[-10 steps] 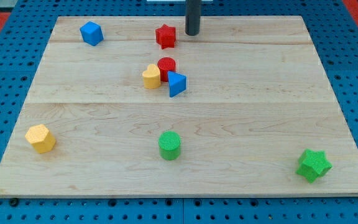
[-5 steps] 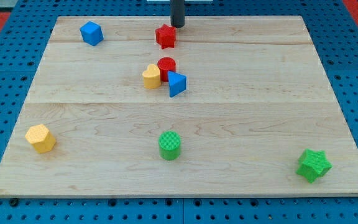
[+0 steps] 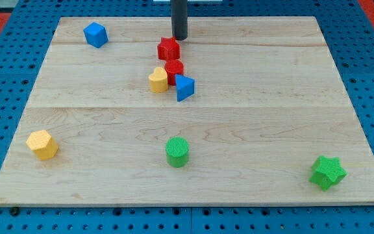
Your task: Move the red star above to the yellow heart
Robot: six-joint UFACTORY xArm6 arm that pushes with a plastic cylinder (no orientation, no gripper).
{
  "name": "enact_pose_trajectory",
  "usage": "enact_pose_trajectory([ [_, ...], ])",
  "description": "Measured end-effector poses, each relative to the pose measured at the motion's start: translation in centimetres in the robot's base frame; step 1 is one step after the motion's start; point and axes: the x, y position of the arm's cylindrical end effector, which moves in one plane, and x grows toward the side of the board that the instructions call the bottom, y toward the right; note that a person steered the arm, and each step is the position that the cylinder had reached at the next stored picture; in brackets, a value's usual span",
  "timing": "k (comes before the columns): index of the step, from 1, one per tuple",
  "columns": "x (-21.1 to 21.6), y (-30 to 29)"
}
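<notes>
My tip (image 3: pixel 180 38), rod upright, holding nothing, sits just above the red star (image 3: pixel 168 48).

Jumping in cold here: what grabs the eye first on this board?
My tip stands at the view's top, just above and right of the red star. Directly below sits a tight cluster: red cylinder, yellow heart and blue triangular block. The other blocks lie scattered far apart.

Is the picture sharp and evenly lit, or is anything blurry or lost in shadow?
Camera view: light is even and soft, with only faint shadows beside blocks like the green cylinder; the red star is crisp, and my tip just above it shows no obvious blur; no glare on the wooden board.
</notes>
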Motion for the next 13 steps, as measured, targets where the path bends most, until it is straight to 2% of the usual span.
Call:
enact_pose_trajectory([
  [2, 0.7, -2.0],
  [3, 2.7, -3.1],
  [4, 2.2, -1.1],
  [6, 4.4, 1.6],
  [8, 4.5, -3.3],
  [10, 0.8, -5.5],
  [13, 6.6, -7.3],
])
